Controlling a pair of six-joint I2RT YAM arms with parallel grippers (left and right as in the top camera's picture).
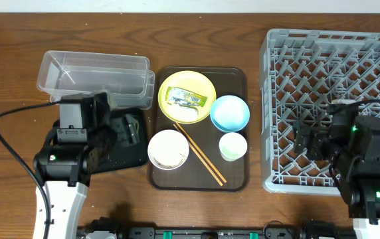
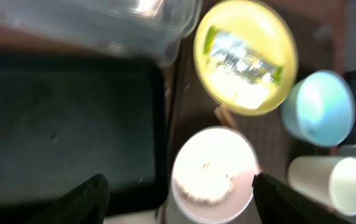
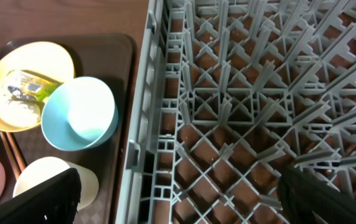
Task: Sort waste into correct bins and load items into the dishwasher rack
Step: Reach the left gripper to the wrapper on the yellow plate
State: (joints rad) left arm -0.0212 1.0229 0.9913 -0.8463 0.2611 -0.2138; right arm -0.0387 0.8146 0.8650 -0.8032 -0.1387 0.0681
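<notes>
Along the bench's front edge the two arms stand ready. The left gripper (image 2: pixel 179 179) hovers with its fingers spread wide and nothing between them, over the black tray (image 1: pixel 129 157) toward the front-left corner. The right gripper (image 3: pixel 179 177) is just as wide and empty above the near part of the dishwasher rack (image 1: pixel 267 99), on the right side. Between them lies the brown serving tray (image 1: pixel 233 182). At its near end sit the white bowl (image 1: pixel 157 143), with some residue inside, the pale cup (image 1: pixel 233 146) and the chopsticks (image 1: pixel 200 154) lying diagonally between the two. Farther back is the blue bowl (image 1: pixel 230 113), then the yellow plate (image 1: pixel 204 82), which carries the crumpled wrapper (image 1: pixel 187 99) and a whitish patch of glare (image 1: pixel 189 114) at its near rim. This layout looks deliberate: everything is gathered mid-bench, the bins within the left arm's reach and the rack within the right's. Toward the far-left corner, the clear tub (image 1: pixel 94 73) sits just behind the black tray. The bench (image 1: pixel 17 79) is dark, glossy wood grain, and a black cable (image 1: pixel 0 136) loops near its left edge. Beyond the far edge only a pale strip shows.
</notes>
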